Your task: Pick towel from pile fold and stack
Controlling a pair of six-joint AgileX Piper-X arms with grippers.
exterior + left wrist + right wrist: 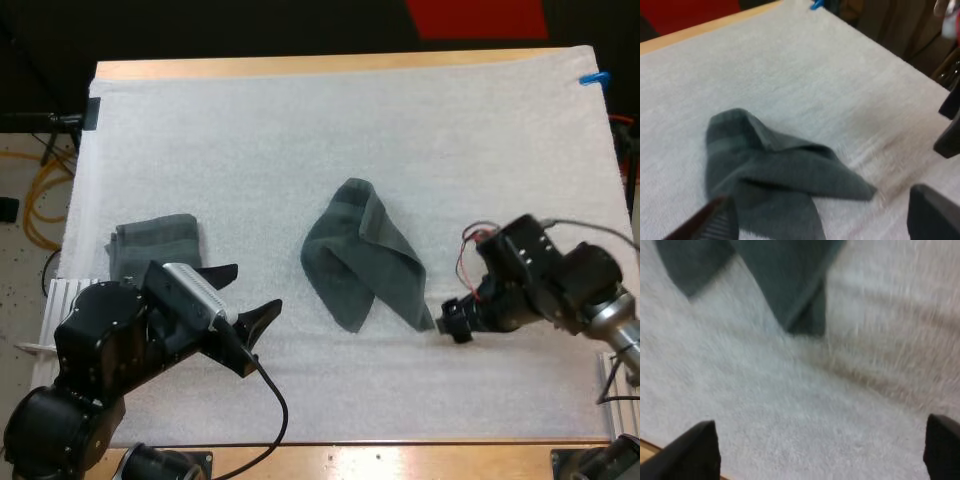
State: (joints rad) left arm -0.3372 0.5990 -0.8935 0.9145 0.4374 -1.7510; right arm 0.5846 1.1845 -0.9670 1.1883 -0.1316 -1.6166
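Note:
A crumpled dark grey-green towel [360, 255] lies in the middle of the white mat [300, 130], with a pointed corner toward the right. A folded towel [155, 245] lies flat at the mat's left side. My left gripper [248, 292] hovers open between the two towels, nothing in it; in the left wrist view its fingers [715, 220] stand wide apart in front of the crumpled towel [770, 170]. My right gripper [455, 322] is low over the mat just right of the towel's pointed corner. It is open, its fingertips [695, 450] spread and short of the towel corner [785, 280].
Bare mat stretches behind the towels to the table's far edge. The wooden table front [400, 455] runs close below both arms. My right arm's gripper [950, 125] appears beyond the towel's corner in the left wrist view.

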